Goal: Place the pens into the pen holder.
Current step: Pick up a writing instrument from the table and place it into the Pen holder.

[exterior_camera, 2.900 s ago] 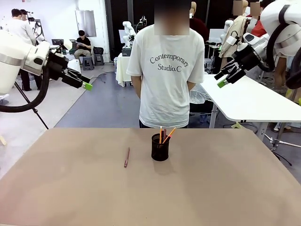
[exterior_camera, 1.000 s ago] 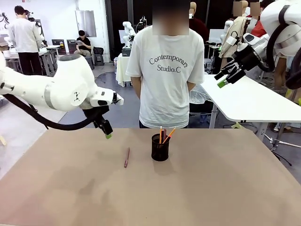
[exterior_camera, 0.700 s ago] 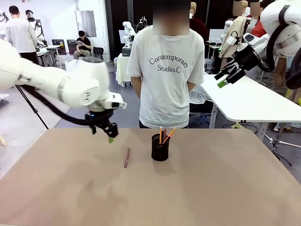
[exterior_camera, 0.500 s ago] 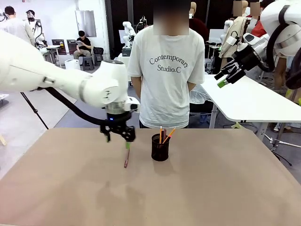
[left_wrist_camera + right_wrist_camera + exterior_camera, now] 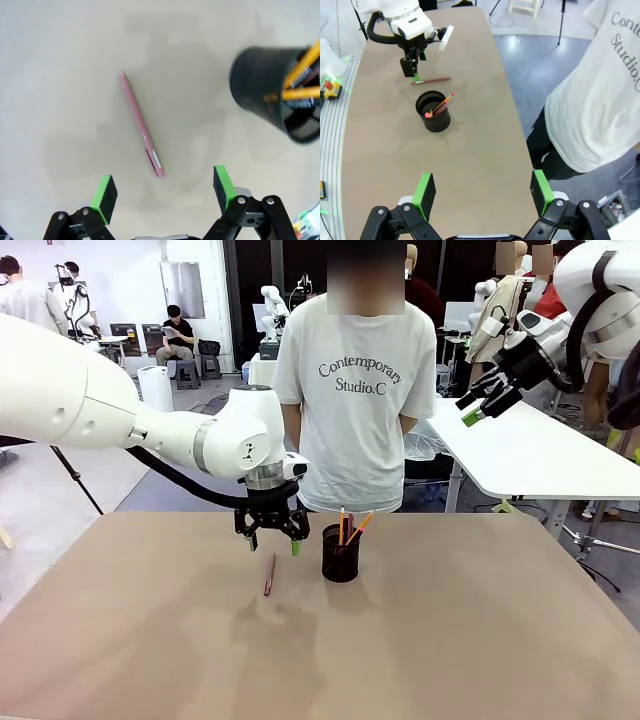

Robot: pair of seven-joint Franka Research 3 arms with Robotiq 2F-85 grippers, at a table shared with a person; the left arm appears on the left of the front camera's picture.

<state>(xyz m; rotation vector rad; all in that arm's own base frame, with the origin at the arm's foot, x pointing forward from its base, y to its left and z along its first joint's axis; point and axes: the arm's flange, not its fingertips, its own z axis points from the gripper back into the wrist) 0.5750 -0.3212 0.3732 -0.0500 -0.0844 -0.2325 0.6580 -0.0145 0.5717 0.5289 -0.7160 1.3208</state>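
1. Left gripper (image 5: 272,539), black with green pads, hangs over the table (image 5: 460,640) with its jaws spread wide and nothing between them. In the left wrist view its two green fingertips (image 5: 105,190) stand on either side of the near end of the loose pen, not touching it.

2. One slim dark-red pen (image 5: 141,123) lies flat on the tan tabletop, just to the left of the pen holder as seen in the front view (image 5: 269,574). It lies apart from the holder.

3. A small black mesh pen holder (image 5: 340,553) stands upright near the middle of the table, toward the far side. Three pens already stand in it, leaning: a yellow-orange pencil-like one, a dark reddish one and another beside it with a pink end visible in the right wrist view (image 5: 427,114).

4. Right gripper (image 5: 482,400) is raised well away from the table at the right, jaws apart and empty.

5. A person in a white T-shirt (image 5: 355,390) stands at the far edge of the table, hands not in view.

6. Handling judgement: the pen looks light, stiff and smooth, and it may roll or slip. It lies low against the table, so the pads would need to come right down to the surface. Taking hold across the barrel near its middle seems safest, so it stays balanced when tipped upright for the holder.
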